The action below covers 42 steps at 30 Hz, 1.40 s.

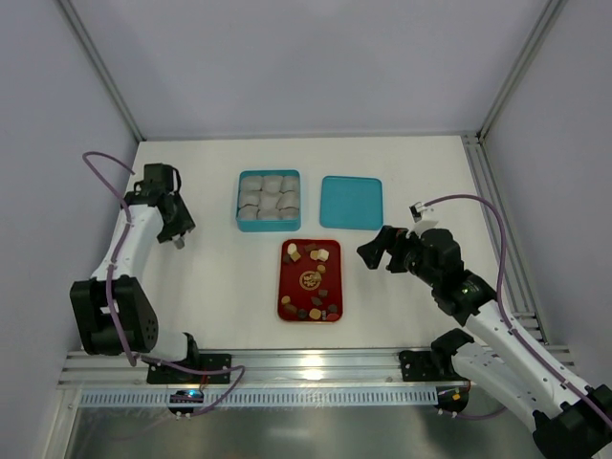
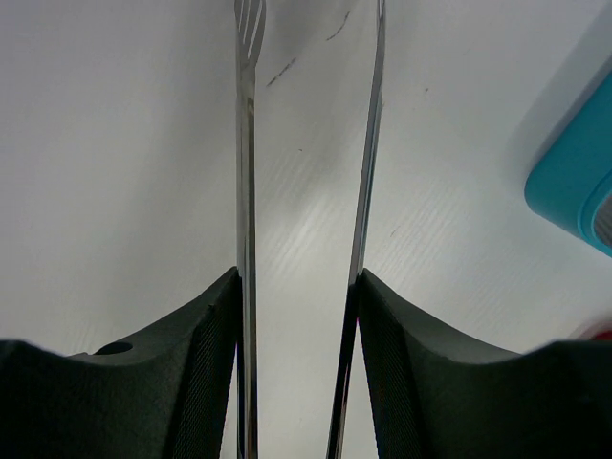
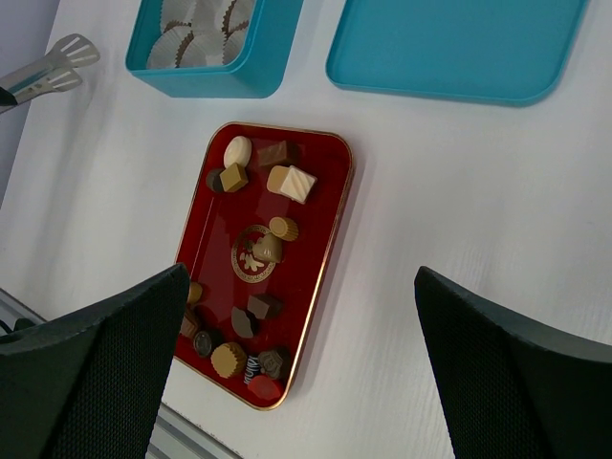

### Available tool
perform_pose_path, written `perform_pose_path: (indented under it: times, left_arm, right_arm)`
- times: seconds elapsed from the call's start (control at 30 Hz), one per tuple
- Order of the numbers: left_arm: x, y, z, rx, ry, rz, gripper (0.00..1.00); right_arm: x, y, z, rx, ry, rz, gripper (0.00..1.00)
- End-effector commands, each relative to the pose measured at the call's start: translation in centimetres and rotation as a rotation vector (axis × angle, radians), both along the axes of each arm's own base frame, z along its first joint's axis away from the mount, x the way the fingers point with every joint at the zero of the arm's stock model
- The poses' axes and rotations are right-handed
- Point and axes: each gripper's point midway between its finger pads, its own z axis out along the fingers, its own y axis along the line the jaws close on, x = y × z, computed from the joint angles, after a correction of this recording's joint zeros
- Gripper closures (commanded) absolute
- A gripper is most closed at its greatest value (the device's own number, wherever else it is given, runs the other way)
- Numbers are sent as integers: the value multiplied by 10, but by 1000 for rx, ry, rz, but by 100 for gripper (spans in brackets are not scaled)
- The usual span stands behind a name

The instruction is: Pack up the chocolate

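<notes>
Holding a pair of metal tongs (image 2: pixel 247 239), the left gripper (image 1: pixel 177 235) sits at a middling width. Its 2 fingers press against the outsides of the tong arms, over the left side of the table (image 1: pixel 421 163), well apart from the other things. The right gripper (image 1: pixel 379 251) hangs just right of the red tray (image 3: pixel 311 273), jaws spread wide and holding nothing.

All the chocolate (image 3: pixel 293 182) lies on that tray: a cluster at the far end, 2 pieces by the gold emblem in the middle, and more at the near end. None is in the teal box (image 3: pixel 210 81), whose pale paper cups (image 3: pixel 196 24) look unfilled. The box stands just beyond the tray, with its teal lid (image 3: pixel 459 48) flat to its right.

The tong arms are long and thin, so I judge that too light a squeeze could let them twist in the fingers. Too hard a squeeze would close the tips before they reach a piece. The near pieces lie close together, so the tips may knock a neighbour off the tray. The light cups could also tip.

Only the left wrist view shows the grip on the tongs, though it catches just a teal corner of the packing things. Only the right wrist view shows the pieces' shapes and colours and the tong tips. The top view shows both arms, but the chocolate only as specks.
</notes>
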Motion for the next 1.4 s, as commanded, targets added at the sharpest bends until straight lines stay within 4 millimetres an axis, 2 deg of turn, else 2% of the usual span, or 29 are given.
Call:
perform_pose_path:
  times: [0.0,0.33,0.37,0.63,0.87,0.97,1.1,1.2,1.37]
  left_arm:
    - [-10,-6,27,6,-44,5,50]
    - [-25,-25,68,-23,-113,-50,51]
    - [-27,-35,70,-27,-109,-84,51]
    - [-40,-61,104,-54,-165,-186,53]
    - [-54,-93,131,-96,-209,-306,53]
    - [-60,-114,144,-128,-228,-376,53]
    - [-74,-150,149,-167,-225,-496,53]
    - [-81,-167,149,-181,-215,-547,53]
    - [-101,-205,133,-174,-170,-674,55]
  right_arm:
    - [5,2,13,17,-29,-9,0]
    - [13,5,16,23,-23,-23,0]
    - [13,5,17,23,-23,-23,0]
    - [17,5,18,12,-12,-33,0]
    - [18,6,14,11,11,-38,0]
    - [18,6,10,11,29,-41,0]
    - [18,7,6,8,45,-46,0]
    - [17,5,1,-5,59,-55,0]
    - [11,4,-4,-11,73,-54,0]
